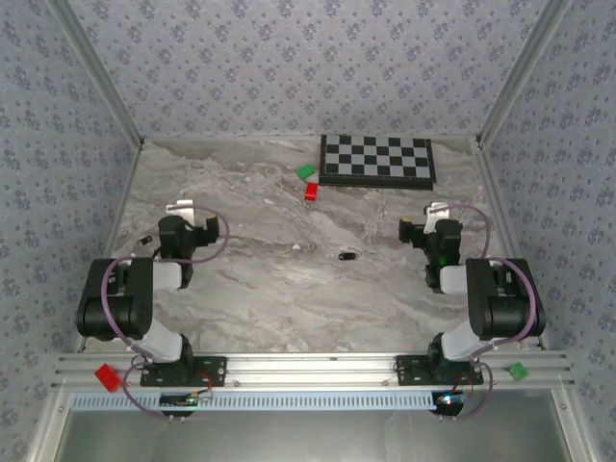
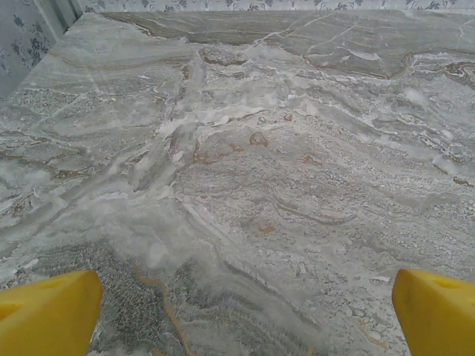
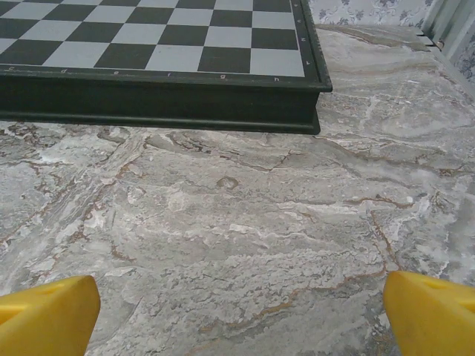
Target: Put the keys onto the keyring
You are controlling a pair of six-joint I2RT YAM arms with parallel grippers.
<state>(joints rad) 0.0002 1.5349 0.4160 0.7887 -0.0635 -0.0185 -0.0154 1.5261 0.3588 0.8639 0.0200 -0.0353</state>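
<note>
Left gripper (image 2: 245, 315) and right gripper (image 3: 241, 315) spread wide, empty; keys (image 1: 345, 257) lie well apart from both — tiny, flat, so a pinch could miss or skid them away.

Camera layout: one high fixed view, two low wrist views, all facing the far wall.

Top view looks steeply down from above and behind the bases, far enough to hold the whole marble table (image 1: 289, 289), left arm (image 1: 125, 303) and right arm (image 1: 496, 298). Left wrist view sits low and close over bare marble, looking toward the far left corner, yellow pads (image 2: 48, 315) of the left gripper (image 2: 245, 311) at its bottom corners. Right wrist view, also low, faces the chessboard (image 3: 163, 81) close ahead. Top and right wrist views share that board's near right corner.
</note>
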